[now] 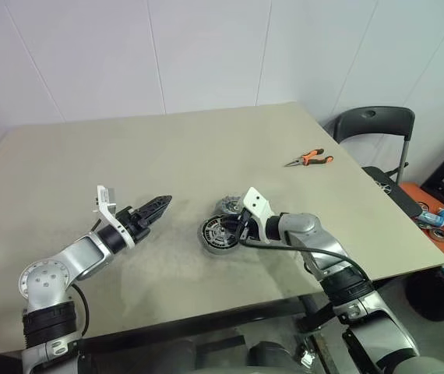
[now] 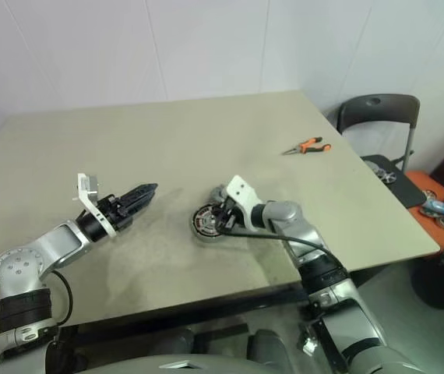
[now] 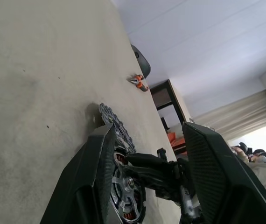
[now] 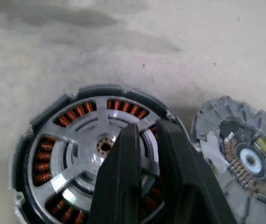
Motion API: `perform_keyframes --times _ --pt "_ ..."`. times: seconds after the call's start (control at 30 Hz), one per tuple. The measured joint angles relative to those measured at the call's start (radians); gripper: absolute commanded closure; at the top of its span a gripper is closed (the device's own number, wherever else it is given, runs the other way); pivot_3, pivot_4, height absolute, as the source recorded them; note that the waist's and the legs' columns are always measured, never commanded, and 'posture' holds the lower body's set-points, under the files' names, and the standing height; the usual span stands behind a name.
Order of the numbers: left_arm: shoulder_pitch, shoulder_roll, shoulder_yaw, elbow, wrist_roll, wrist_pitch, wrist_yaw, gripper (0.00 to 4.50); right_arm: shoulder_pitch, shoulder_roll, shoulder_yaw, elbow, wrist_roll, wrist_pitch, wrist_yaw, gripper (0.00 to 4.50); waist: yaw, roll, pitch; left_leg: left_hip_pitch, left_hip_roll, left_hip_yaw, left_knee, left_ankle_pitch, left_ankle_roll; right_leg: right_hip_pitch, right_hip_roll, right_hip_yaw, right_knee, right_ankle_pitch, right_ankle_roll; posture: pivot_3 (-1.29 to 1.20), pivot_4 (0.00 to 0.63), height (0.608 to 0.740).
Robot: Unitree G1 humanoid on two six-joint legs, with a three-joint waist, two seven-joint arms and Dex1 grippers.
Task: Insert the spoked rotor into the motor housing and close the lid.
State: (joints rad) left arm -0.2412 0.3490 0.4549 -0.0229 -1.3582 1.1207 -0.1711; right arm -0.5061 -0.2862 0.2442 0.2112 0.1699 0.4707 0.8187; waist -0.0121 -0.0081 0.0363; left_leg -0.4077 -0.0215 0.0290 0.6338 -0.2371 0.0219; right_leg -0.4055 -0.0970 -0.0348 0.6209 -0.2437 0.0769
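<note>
The dark-grey motor housing (image 1: pixel 211 236) stands near the middle of the table (image 1: pixel 128 156), its copper windings showing. Inside it lies the silver spoked rotor (image 4: pixel 72 156), flat over the windings. My right gripper (image 4: pixel 147 127) reaches in from the right and is closed narrowly on the rotor's near part; its fingers hide that side. The grey ribbed lid (image 4: pixel 238 161) rests on the table just behind the housing, touching or nearly touching it. A hand's width left of the housing hovers my left gripper (image 1: pixel 162 204), pointing at it and open, with nothing between its fingers (image 3: pixel 100 158).
Orange-handled pliers (image 1: pixel 309 160) lie toward the far right of the table. A black folding chair (image 1: pixel 374 128) stands past the right edge, with small items on an orange surface (image 1: pixel 440 218) beside it. A wall is behind the table.
</note>
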Motion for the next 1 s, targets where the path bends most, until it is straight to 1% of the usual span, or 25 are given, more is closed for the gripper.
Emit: perform_keyframes --times 0.13,0.27,0.37,0.4,0.5,0.6,0.7,0.8,0.87,0.93,1.0 --pt "-0.001 -0.005 -0.013 0.001 0.000 -0.003 0.000 2.06 -0.023 0.010 -0.063 -0.061 0.079 0.074 0.004 3.87 0.000 0.000 0.000 -0.002 0.000 0.000 -0.001 0.000 0.000 0.000 0.000 0.000 0.000 0.000 0.000 0.00 0.000 0.740" --pt "-0.008 -0.019 -0.015 0.005 0.000 -0.013 0.000 2.06 -0.031 0.014 -0.067 -0.069 0.097 0.104 0.003 3.87 -0.001 0.000 0.000 -0.002 0.000 0.000 -0.002 0.000 0.000 -0.001 0.000 0.000 -0.001 0.000 0.000 0.00 0.000 0.740" --pt "-0.012 -0.019 -0.018 0.010 0.000 -0.016 0.000 2.06 -0.018 0.007 -0.012 -0.026 0.043 0.073 -0.001 3.87 -0.002 0.000 0.000 -0.002 0.000 0.000 -0.002 0.000 0.000 -0.001 0.000 0.000 -0.001 0.000 0.000 0.00 0.000 0.740" --pt "-0.014 -0.019 -0.018 0.013 0.000 -0.017 0.000 2.06 -0.012 -0.003 0.027 0.000 0.003 0.043 -0.006 3.87 -0.002 0.000 0.000 -0.002 0.000 0.000 -0.001 0.000 0.000 -0.001 0.000 0.000 -0.001 0.000 0.000 0.00 0.000 0.740" --pt "-0.014 -0.019 -0.020 0.020 0.001 -0.019 0.000 2.06 -0.014 -0.012 0.082 0.028 -0.073 -0.056 -0.018 3.87 -0.003 0.000 -0.001 0.000 0.000 0.000 -0.002 0.000 0.000 -0.001 0.000 0.000 -0.001 0.000 0.000 0.00 0.000 0.740" --pt "-0.014 -0.018 -0.021 0.022 0.002 -0.020 -0.001 2.06 -0.015 -0.012 0.093 0.039 -0.098 -0.098 -0.019 3.87 -0.005 -0.001 -0.002 0.001 0.000 0.000 -0.001 0.000 0.000 -0.001 0.000 0.000 -0.001 0.000 0.000 0.00 0.000 0.740" --pt "-0.014 -0.017 -0.021 0.022 0.002 -0.022 -0.001 2.06 -0.017 -0.011 0.080 0.044 -0.097 -0.097 -0.018 3.87 -0.003 -0.001 -0.002 0.001 0.000 0.000 -0.001 0.000 0.000 0.000 0.000 0.000 -0.001 0.000 0.000 0.00 0.000 0.740" --pt "-0.013 -0.019 -0.022 0.022 0.003 -0.028 -0.001 2.06 -0.016 -0.009 0.048 0.042 -0.061 -0.056 -0.002 3.87 0.000 -0.001 -0.002 0.001 0.000 0.000 -0.001 0.000 0.000 -0.001 0.000 0.000 -0.001 0.000 -0.001 0.00 0.000 0.740" --pt "-0.012 -0.027 -0.024 0.021 0.003 -0.038 0.000 2.06 -0.013 -0.008 0.004 0.011 -0.002 0.003 0.013 3.87 0.002 -0.001 -0.002 -0.001 0.000 0.000 -0.001 0.000 0.000 -0.002 0.000 0.000 -0.001 0.000 -0.001 0.00 0.000 0.740" --pt "-0.011 -0.032 -0.036 0.021 0.004 -0.040 0.000 2.06 -0.013 -0.031 -0.040 -0.084 0.073 0.074 0.050 3.87 0.001 0.000 -0.002 -0.003 0.000 0.000 -0.001 0.000 0.000 -0.002 0.000 0.000 -0.001 0.000 0.000 0.00 0.000 0.740" --pt "-0.011 -0.034 -0.044 0.022 0.004 -0.040 0.000 2.06 -0.017 -0.080 -0.060 -0.173 0.112 0.111 0.085 3.87 0.002 0.000 -0.002 -0.004 0.000 0.000 -0.002 0.000 0.000 -0.002 0.000 0.000 -0.002 0.000 0.000 0.00 0.000 0.740"
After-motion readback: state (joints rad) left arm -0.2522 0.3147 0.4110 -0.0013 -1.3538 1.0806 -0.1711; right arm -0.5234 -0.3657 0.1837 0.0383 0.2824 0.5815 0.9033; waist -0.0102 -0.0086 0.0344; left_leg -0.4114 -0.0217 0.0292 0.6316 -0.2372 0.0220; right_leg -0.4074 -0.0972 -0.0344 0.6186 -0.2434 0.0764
